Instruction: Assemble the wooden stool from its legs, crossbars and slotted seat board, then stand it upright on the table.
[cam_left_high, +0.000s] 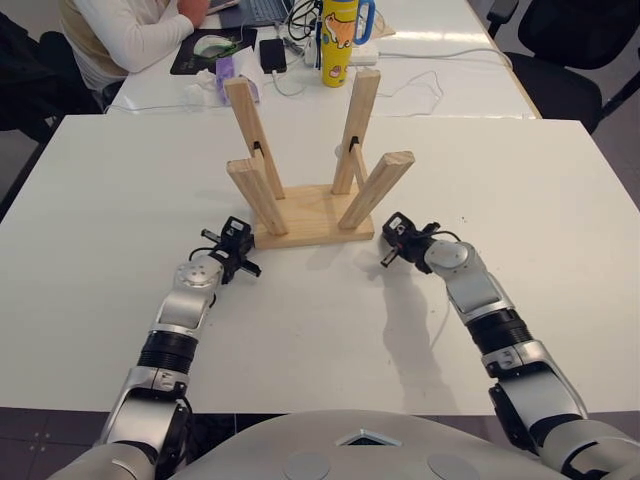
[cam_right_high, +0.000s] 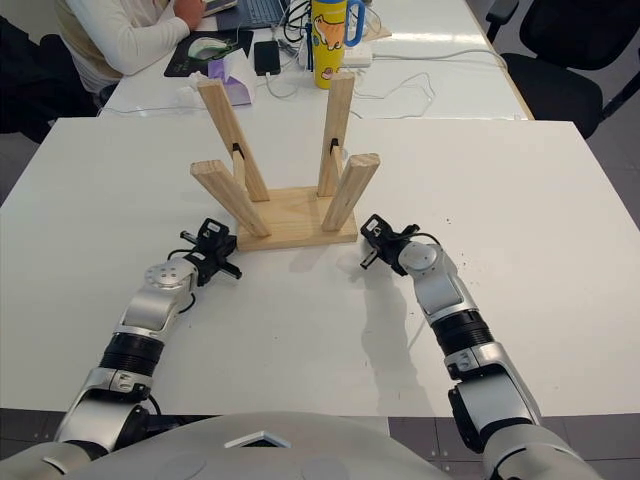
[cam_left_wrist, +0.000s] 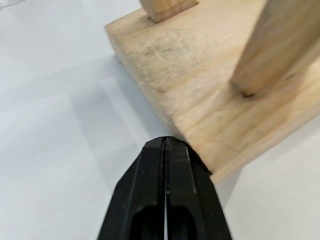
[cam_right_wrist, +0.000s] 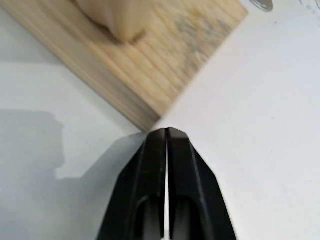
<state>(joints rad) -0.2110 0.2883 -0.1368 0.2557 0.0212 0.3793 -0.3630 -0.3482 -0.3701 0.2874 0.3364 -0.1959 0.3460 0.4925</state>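
Two black two-fingered grippers sit low over the white table (cam_left_high: 110, 260), each with its fingers pressed together and nothing between them. The left gripper (cam_left_wrist: 165, 144) has its tip at the near edge of the pale rectangular wooden seat board (cam_left_wrist: 200, 75), close to a corner; whether they touch cannot be told. The right gripper (cam_right_wrist: 166, 132) points at the board's other near corner, just beside it. Beyond both tips the board lies flat on the table, with four square pale wooden legs (cam_left_high: 258, 195) rising splayed from it. Farther off stands a yellow cylindrical tumbler (cam_left_high: 339, 45).
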